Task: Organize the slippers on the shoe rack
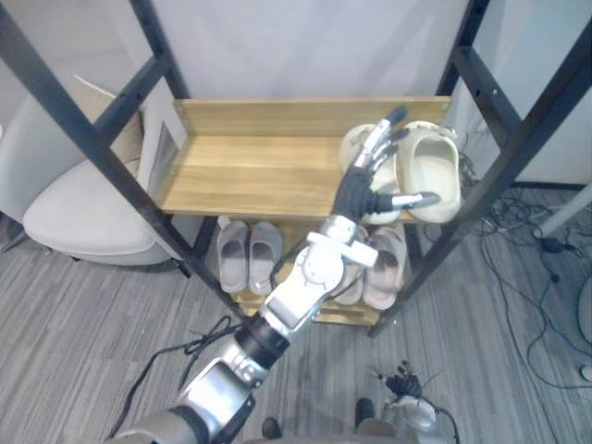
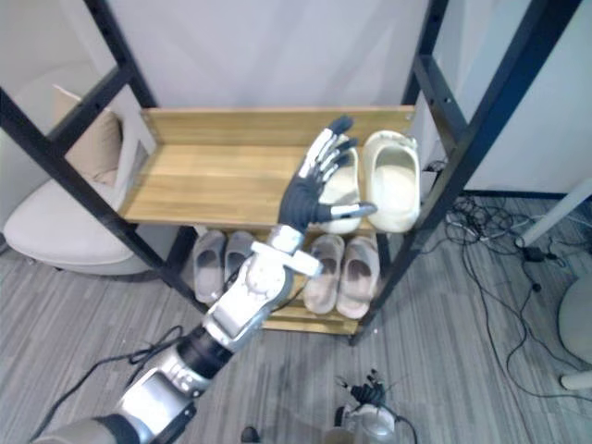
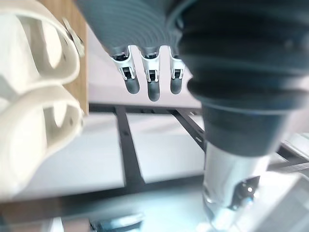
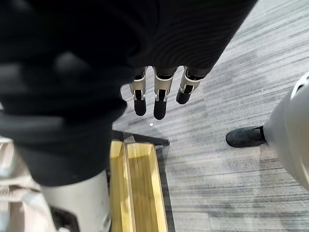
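Cream foam slippers (image 1: 430, 171): paired on light wooden shelf (image 1: 250, 162), apparently done. Left hand (image 1: 356, 194), right hand (image 4: 159, 101): fingers straight, holding nothing.

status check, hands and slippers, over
Left hand open, at the cream slippers, right end of top shelf. Right hand open, hanging low over the floor. Grey slippers and beige slippers on lower shelf.

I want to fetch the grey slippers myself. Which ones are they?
Find the black-framed shoe rack and look at its lower shelf. The grey slippers sit at its left end. The beige slippers beside them and the cream slippers above are paler.
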Controlling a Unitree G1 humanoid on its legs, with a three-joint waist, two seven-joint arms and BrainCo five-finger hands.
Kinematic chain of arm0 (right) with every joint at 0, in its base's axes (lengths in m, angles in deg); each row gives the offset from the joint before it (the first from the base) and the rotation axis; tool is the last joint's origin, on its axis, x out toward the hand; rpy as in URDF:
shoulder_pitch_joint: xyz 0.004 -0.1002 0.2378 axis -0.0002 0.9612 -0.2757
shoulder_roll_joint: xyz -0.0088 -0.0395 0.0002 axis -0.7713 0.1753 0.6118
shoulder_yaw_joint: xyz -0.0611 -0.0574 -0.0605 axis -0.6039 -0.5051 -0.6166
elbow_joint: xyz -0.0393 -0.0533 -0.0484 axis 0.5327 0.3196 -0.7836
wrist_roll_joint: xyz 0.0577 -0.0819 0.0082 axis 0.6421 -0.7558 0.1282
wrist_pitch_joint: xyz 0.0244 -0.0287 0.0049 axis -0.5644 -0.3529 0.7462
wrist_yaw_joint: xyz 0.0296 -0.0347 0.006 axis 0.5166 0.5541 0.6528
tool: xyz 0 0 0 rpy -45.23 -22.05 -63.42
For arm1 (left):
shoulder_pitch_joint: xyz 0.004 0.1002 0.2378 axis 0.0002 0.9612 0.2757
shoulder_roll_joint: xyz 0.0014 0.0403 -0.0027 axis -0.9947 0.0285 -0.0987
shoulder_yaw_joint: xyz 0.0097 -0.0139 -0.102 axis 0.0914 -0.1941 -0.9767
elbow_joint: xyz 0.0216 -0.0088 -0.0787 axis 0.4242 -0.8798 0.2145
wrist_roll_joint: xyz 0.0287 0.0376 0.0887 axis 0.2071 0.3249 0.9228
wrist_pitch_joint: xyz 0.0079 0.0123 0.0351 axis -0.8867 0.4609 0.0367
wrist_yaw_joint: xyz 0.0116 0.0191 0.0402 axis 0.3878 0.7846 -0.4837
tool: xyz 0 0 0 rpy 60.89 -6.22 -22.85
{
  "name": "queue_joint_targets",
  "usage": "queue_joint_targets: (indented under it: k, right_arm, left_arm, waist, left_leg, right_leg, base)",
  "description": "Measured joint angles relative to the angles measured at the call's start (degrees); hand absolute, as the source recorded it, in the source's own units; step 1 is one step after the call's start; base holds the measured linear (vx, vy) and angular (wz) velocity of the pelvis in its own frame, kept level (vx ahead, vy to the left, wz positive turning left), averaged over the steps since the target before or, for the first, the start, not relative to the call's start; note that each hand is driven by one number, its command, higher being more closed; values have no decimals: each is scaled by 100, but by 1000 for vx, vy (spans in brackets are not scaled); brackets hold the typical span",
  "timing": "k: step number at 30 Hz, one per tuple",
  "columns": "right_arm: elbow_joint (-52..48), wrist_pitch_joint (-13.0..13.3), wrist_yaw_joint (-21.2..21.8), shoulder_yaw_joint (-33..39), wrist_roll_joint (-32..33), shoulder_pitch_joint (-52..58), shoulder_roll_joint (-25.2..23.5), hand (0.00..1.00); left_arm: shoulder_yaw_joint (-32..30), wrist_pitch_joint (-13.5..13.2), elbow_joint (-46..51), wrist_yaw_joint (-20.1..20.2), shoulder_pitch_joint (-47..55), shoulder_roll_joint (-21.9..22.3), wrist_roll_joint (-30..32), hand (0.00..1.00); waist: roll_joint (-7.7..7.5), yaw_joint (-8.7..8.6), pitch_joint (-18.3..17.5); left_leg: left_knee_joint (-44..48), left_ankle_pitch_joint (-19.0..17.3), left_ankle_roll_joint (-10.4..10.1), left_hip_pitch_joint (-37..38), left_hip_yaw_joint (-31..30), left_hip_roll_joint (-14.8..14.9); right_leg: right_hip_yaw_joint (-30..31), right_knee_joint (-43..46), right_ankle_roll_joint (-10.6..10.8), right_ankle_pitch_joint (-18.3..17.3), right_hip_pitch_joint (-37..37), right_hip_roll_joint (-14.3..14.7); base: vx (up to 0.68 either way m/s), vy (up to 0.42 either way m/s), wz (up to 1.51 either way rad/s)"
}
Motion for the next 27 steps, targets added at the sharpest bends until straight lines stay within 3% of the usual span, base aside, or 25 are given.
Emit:
queue_joint_targets:
  k: [5, 11, 16, 19, 23, 27]
  right_arm:
    - [373, -7, 37, -184, -1, -20, 63, 0]
    - [434, -10, 61, -282, -7, -23, 67, 0]
    - [626, -20, 160, -556, -10, -103, 153, 0]
    - [636, -19, 175, -688, -12, -105, 201, 0]
    - [719, 5, 206, -747, -8, -132, 200, 0]
    - [809, 67, 207, -857, -4, -136, 195, 0]
  left_arm:
    - [392, -32, 277, 562, 738, -88, -441, 0]
    - [981, 134, 422, 1368, 1982, -761, -1049, 0]
    - [1015, 349, -678, 1840, 2744, -1120, -986, 0]
    - [932, 385, -1327, 1889, 2878, -1125, -740, 0]
    - [383, 425, -2762, 1841, 3040, -1109, -16, 0]
    - [-246, 429, -4012, 1526, 3043, -1104, 678, 0]
  waist:
    - [-71, 110, -233]
    - [-129, 123, -315]
    - [-203, 127, -301]
    - [-231, 126, -293]
    - [-299, 127, -251]
    - [-482, 127, -194]
  left_leg:
    - [-27, 24, 37, 15, -228, -26]
    - [-58, 26, 39, 147, -403, -40]
    - [-109, 37, 22, 250, -536, -35]
    - [-114, 36, 21, 272, -571, -37]
    - [-112, 36, 21, 272, -613, -37]
    - [-112, 36, 21, 296, -611, -42]
  right_leg:
    - [-192, -101, -3, 40, 166, -8]
    - [-405, -373, 24, 167, 464, 60]
    - [-500, -409, 19, 152, 590, 111]
    - [-546, -413, 27, 136, 630, 111]
    - [-567, -414, 27, 132, 648, 117]
    - [-555, -414, 27, 132, 670, 117]
  base:
    - [-35, -4, 20]
    - [-14, -13, 12]
    - [-15, -11, 10]
    - [-11, -3, 8]
    - [-8, -1, 2]
    - [0, 0, 0]
